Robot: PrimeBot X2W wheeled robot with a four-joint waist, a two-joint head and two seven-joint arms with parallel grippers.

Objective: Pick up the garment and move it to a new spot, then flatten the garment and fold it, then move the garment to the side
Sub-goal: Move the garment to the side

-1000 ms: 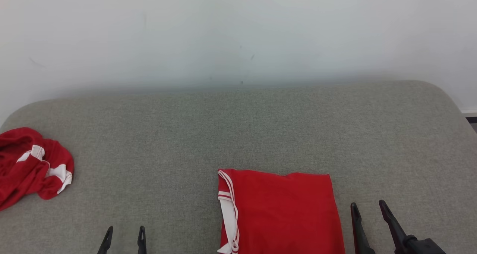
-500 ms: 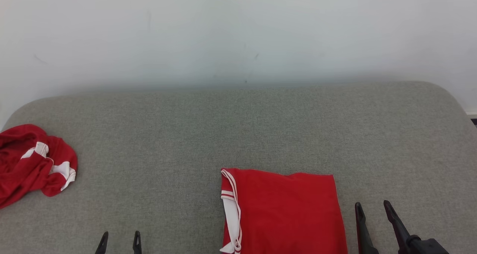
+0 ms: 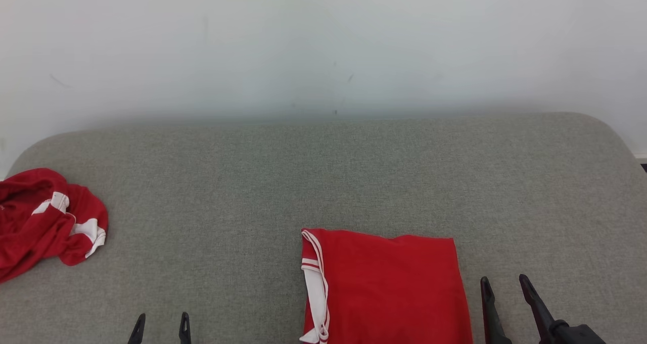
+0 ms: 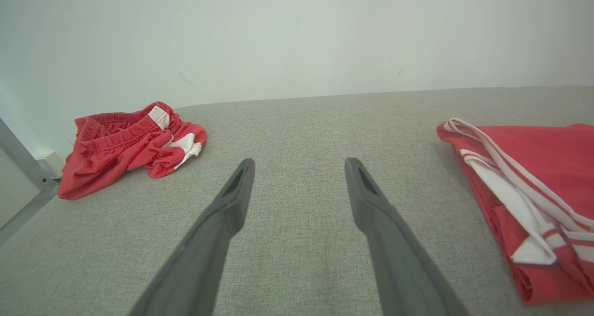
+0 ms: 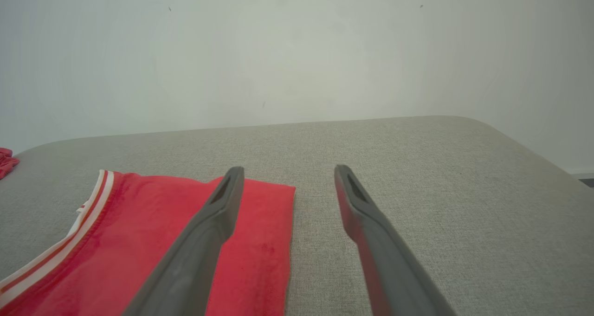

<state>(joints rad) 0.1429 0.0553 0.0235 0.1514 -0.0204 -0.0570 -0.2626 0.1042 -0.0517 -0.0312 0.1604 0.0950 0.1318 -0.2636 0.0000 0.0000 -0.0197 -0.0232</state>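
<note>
On the cushion (image 3: pixel 323 177) in the head view, the folded red garment (image 3: pixel 384 288) lies at the near edge, right of middle; the right gripper (image 3: pixel 504 281) sits just beside its right edge and the left gripper (image 3: pixel 162 317) well apart to its left, both spread wide and empty, with a crumpled red cloth (image 3: pixel 45 223) at the far left. In the left wrist view, the left gripper gapes over bare cushion between cloth and garment. In the right wrist view, one finger of the right gripper crosses the garment's far corner.
</note>
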